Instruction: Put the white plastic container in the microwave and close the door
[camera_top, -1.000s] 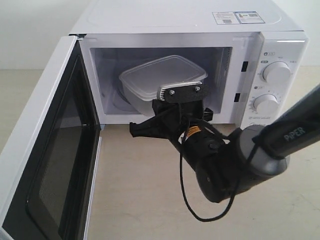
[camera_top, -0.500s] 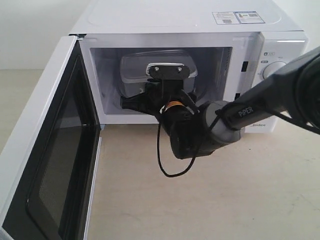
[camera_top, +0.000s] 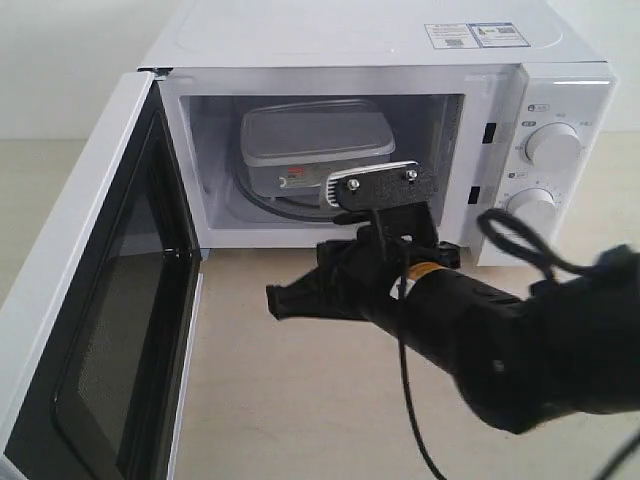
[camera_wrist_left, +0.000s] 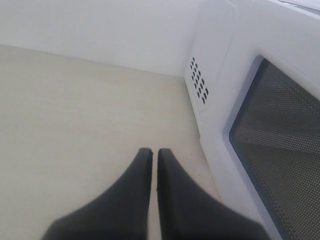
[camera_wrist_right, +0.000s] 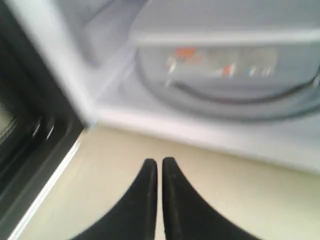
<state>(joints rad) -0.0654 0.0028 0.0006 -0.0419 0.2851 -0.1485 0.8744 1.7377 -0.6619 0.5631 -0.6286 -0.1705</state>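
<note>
The right claw (camera_wrist_right: 159, 165) is clenched on nothing, its tips pressed together. It has been drawn back out of the microwave (camera_top: 300, 40) and is now held over the table (camera_top: 250, 400), in front of the opening. Half a second ago it was reached into the cavity, against the container (camera_top: 315, 140). In the exterior view the container is left behind at the claw's 12 o'clock. It is set level on the turntable (camera_top: 258, 200), where a second ago it sat tilted. Placement is therefore judged done. The door (camera_top: 100, 300) is seen wide open at the claw's 9 o'clock, so closing remains. The left claw (camera_wrist_left: 151, 152), likewise clenched and empty, is held just beside the door's outer face, from which a push could be given.
</note>
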